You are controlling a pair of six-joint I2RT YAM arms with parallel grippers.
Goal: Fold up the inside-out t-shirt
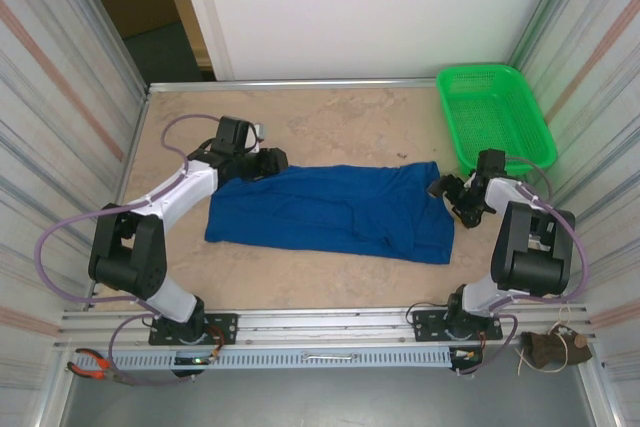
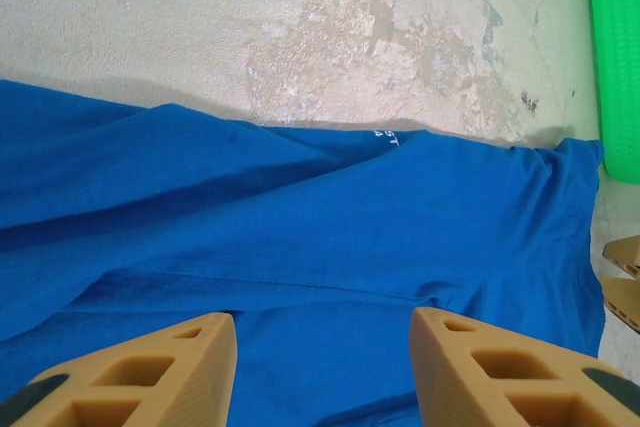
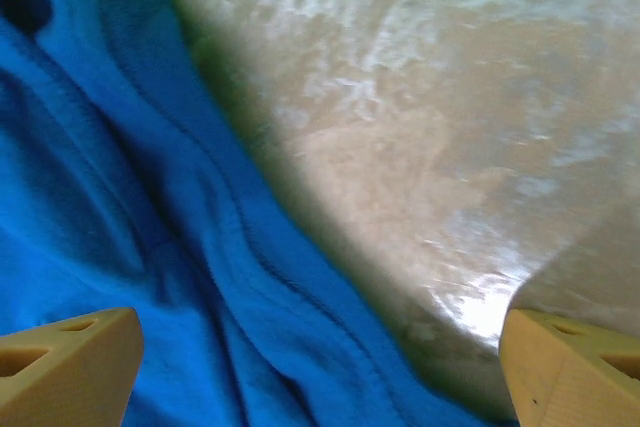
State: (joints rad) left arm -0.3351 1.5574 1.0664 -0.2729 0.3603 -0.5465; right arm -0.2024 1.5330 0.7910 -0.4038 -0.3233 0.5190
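On the tabletop the t-shirt lies sideways between the left gripper and the right gripper, both spread apart, empty.

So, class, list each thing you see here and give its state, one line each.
t-shirt: spread out in a long rumpled band, not gripped
basket: upright, empty
left hand: open, over the t-shirt
right hand: open wide, over the t-shirt's edge
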